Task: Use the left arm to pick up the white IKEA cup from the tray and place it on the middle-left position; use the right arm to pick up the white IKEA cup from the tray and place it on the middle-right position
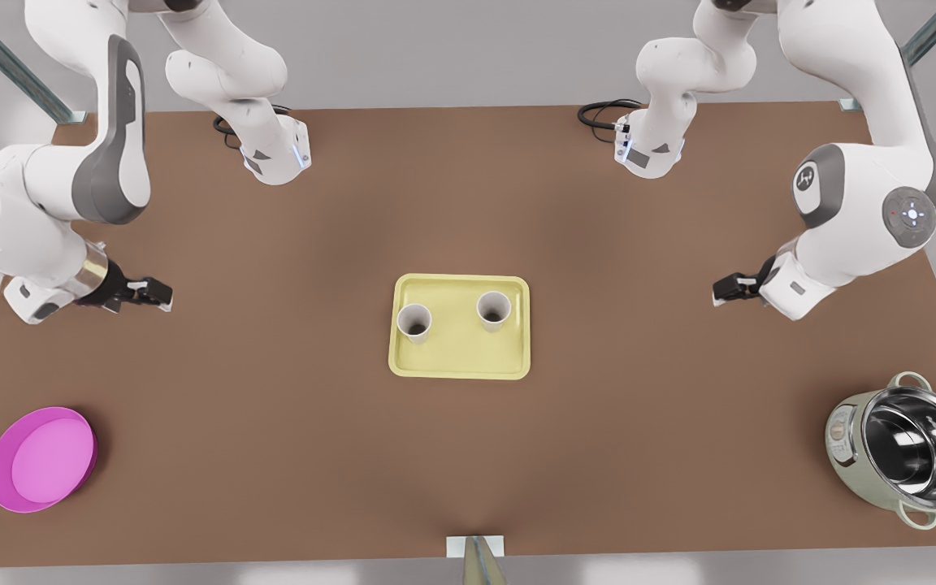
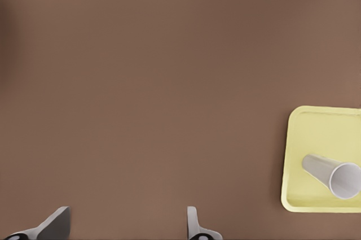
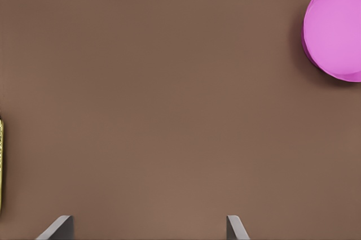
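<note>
Looking down from the front view, we see the tray (image 1: pixel 460 357) lying flat near the middle of the brown table (image 1: pixel 273 390). Two cups stand upright on the tray's far half, mouths up. One white cup (image 1: pixel 414 322) is toward the front view's left, and a second white cup (image 1: pixel 493 310) is toward the front view's right. They are apart from each other, and no gripper touches either.

We match the arms by their wrist views. The right gripper (image 1: pixel 161 292) hangs over bare table at the front view's left, well apart from the tray. Its own camera shows the right gripper (image 3: pixel 148 227) with its two fingers spread wide and nothing between them. That camera also shows the magenta bowl (image 3: pixel 335 31) and a sliver of the tray's edge (image 3: pixel 1 166). In the front view we find the magenta bowl (image 1: pixel 41 459) near the table's near corner on the left.

The left gripper (image 1: pixel 724 288) hangs over bare table at the front view's right, also well apart from the tray. In the left wrist view we see the left gripper (image 2: pixel 125 226) with its fingers likewise spread and empty. Part of the tray (image 2: pixel 299 138) shows there with a cup (image 2: pixel 333 175) on it; we cannot tell for certain which of the two it is.

A steel pot (image 1: pixel 907 459) with pale handles sits at the near corner on the front view's right.
</note>
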